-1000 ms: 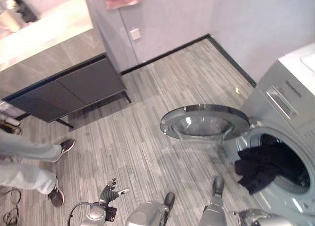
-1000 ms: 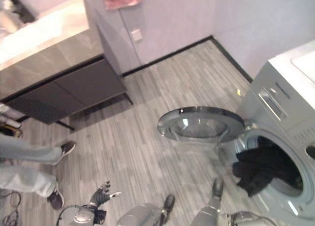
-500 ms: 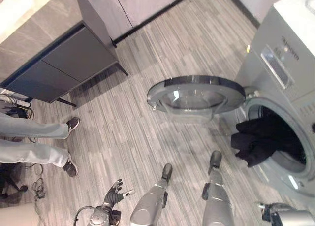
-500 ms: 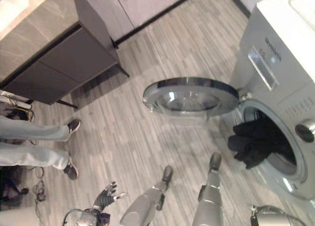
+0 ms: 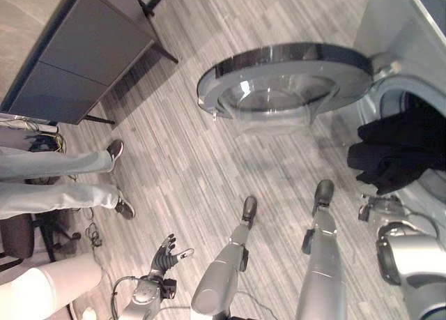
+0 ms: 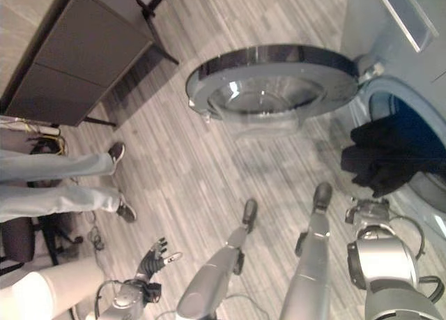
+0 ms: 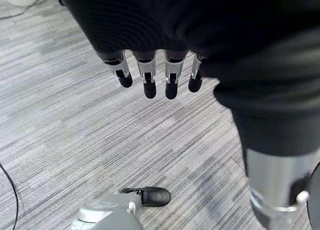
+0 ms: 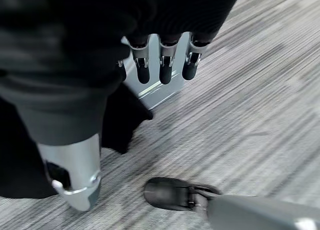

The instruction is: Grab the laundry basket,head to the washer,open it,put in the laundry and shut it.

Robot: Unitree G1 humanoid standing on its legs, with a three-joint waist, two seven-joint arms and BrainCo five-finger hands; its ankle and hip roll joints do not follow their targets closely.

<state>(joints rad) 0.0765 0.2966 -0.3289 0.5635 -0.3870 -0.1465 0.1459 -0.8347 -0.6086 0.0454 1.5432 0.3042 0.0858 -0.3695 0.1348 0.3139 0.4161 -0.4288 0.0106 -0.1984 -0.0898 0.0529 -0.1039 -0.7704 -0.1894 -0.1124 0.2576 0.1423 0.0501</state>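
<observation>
While the right robot hand (image 8: 160,59) hangs empty, dark laundry (image 5: 394,153) drapes from the washer (image 5: 411,69).

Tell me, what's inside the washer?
Dark laundry partly fills the washer's opening and hangs over its lower rim; the door stands open. The drum behind the laundry is covered.

My right hand (image 8: 160,64) hangs over the striped floor (image 8: 250,99), fingers (image 8: 165,72) straight and holding nothing. Just past them is the washer (image 8: 155,87), dark laundry (image 8: 117,122) spilling down beside it.
</observation>
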